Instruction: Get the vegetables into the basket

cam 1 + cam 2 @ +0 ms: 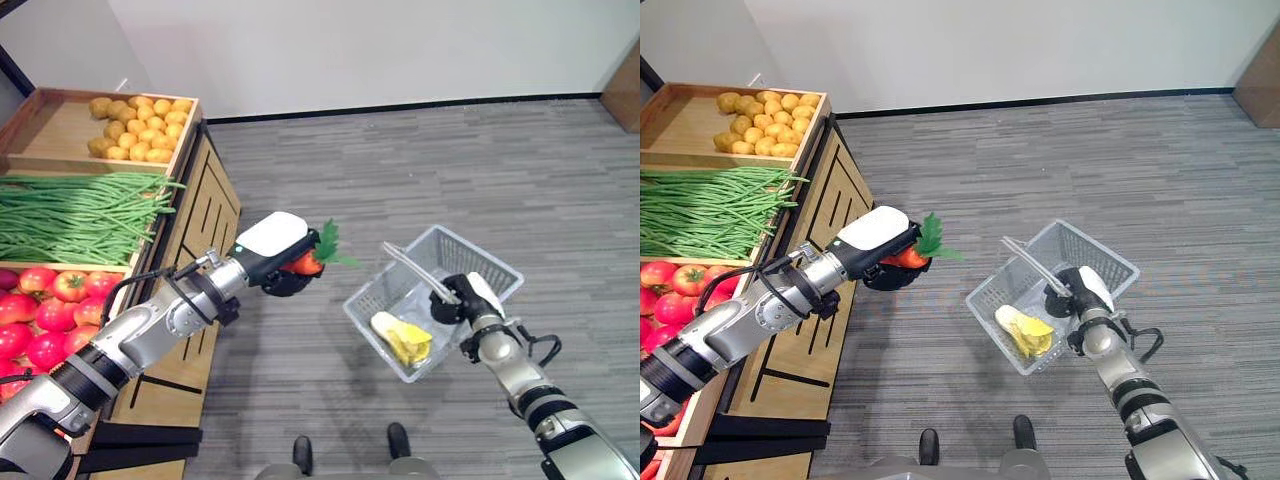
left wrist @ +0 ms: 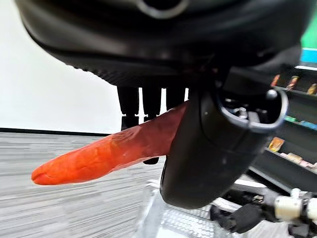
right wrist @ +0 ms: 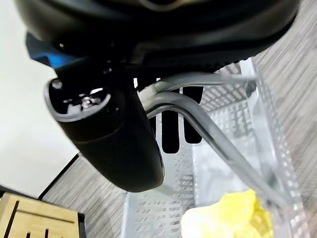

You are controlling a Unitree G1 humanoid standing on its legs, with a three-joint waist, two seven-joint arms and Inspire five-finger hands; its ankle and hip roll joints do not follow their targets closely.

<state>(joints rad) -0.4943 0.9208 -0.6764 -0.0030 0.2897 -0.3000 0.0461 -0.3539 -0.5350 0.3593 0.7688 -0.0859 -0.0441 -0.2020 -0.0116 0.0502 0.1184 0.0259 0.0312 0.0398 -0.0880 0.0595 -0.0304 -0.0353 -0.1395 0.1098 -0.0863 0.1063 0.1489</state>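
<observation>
Floor: grey carpet, produce stand [image 1: 190, 210] beside.
Left hand [image 1: 275, 255]: clamped on carrot [image 2: 109, 153].
Right hand [image 1: 462, 298]: curled round basket [image 1: 385, 290] handle.
Risk: an early release would drop the carrot short of the basket.

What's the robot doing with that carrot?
The robot is gathering vegetables. Its left hand is curled round a carrot with green leaves, holding it in the air between the wooden produce stand and the basket. Its right hand holds the grey basket up by the handle. A yellow vegetable already lies inside. The carrot is not yet over the basket, so it will probably be carried across and dropped in next. Potatoes, green beans and tomatoes sit on the stand.
</observation>
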